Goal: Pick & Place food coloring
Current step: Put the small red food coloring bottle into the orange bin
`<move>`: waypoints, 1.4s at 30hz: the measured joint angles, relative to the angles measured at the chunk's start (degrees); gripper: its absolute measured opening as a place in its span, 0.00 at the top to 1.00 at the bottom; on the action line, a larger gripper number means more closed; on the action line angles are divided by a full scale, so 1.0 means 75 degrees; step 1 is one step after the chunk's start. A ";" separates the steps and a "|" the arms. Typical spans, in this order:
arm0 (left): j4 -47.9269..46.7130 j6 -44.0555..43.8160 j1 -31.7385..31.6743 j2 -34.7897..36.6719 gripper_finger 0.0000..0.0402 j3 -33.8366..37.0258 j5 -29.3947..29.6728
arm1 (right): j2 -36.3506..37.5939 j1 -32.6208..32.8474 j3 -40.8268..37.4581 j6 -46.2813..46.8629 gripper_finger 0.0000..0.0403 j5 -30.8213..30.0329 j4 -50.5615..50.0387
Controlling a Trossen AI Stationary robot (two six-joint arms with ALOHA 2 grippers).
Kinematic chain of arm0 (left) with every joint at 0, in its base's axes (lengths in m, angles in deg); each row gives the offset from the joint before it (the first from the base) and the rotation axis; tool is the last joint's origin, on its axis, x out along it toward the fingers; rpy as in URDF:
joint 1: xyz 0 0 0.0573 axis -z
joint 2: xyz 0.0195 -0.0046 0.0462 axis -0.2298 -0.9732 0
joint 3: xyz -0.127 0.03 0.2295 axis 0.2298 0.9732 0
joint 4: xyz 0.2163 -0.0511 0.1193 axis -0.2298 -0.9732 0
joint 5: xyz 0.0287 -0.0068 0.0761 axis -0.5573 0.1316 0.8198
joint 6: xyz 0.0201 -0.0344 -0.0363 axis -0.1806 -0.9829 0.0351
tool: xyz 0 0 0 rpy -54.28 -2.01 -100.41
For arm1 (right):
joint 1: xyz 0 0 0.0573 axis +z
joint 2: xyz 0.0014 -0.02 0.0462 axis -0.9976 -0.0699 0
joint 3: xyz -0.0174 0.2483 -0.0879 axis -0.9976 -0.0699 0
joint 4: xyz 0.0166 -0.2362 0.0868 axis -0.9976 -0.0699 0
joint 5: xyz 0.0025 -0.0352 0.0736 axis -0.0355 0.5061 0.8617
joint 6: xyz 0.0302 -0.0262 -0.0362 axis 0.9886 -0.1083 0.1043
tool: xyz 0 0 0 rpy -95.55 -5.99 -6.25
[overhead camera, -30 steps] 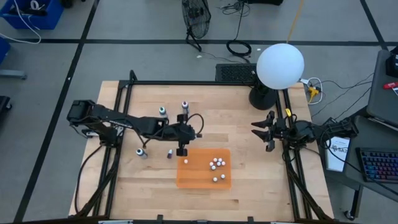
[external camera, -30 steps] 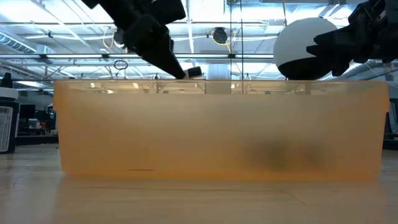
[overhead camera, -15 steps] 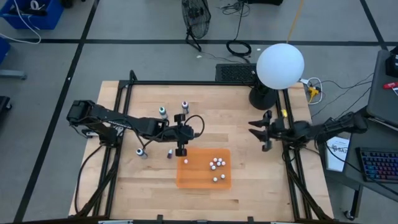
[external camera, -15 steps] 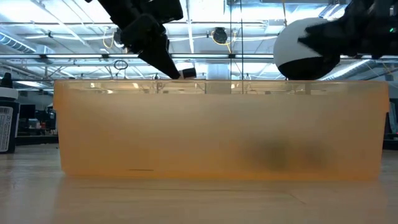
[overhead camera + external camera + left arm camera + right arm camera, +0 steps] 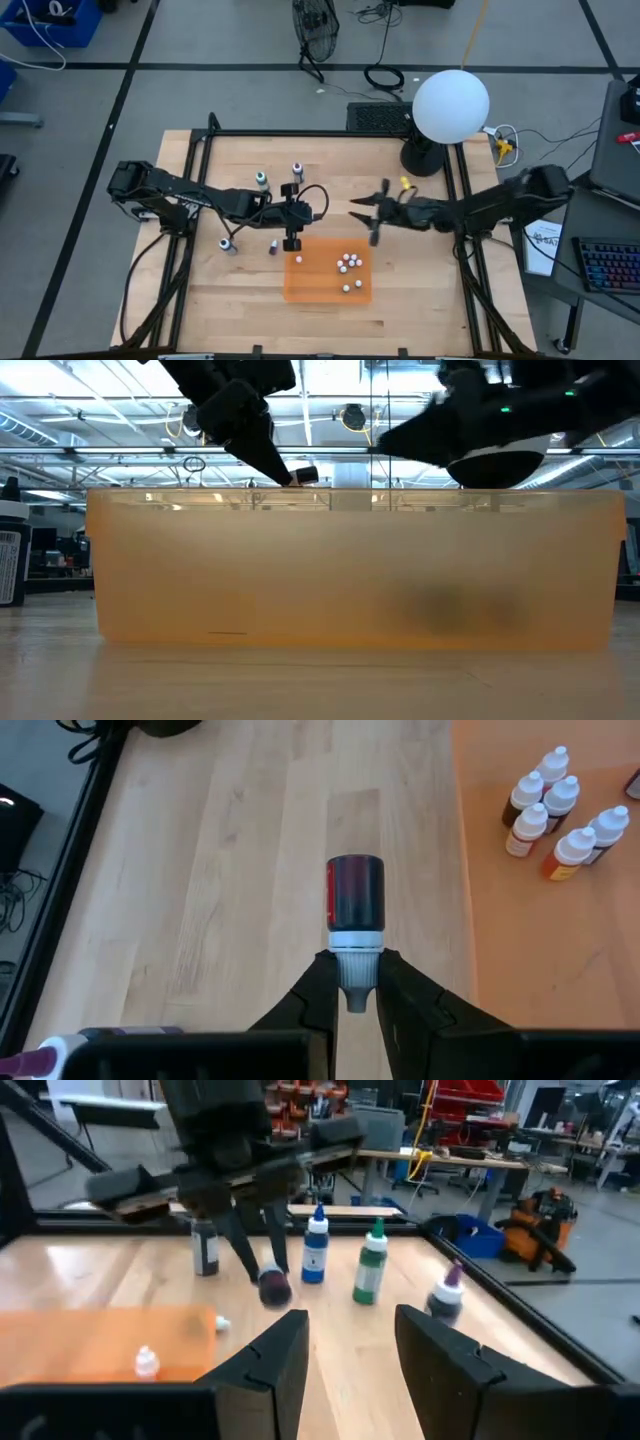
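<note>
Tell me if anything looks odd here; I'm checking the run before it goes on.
Two things: the left pincer holds a dark red bottle by its cap, lying sideways rather than upright, just beside the orange tray. A small bottle lies on its side on the wood by the tray. The other bottles, in the tray and on the table, stand upright. No spill shows.

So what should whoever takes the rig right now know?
Left tool: shut on the cap of a dark red bottle, held over the wood beside the orange tray.
Right tool: open, empty, reaching toward the table's middle.
Done: several white-capped bottles stand in the tray.
Left: drop the held bottle into the tray, then fetch the five on the wood: black, blue, green, purple-tipped, and the small one lying by the tray.
</note>
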 joint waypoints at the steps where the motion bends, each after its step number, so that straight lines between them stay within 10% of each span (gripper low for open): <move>1: -0.0003 0.0001 0.0000 0.0000 0.87 0.0000 0.0000 | -0.0328 -0.0046 0.0216 -0.0073 0.65 -0.0005 -0.0029; 19: -0.0377 0.0032 0.0000 0.0000 0.87 0.0000 -0.0032 | -0.2285 -0.0295 0.1693 0.0114 0.39 0.1145 -0.0127; 42: -0.0348 0.0020 0.0000 0.0000 0.87 0.0003 -0.0061 | -0.2439 -0.0476 0.1733 0.0437 0.41 0.1728 0.0330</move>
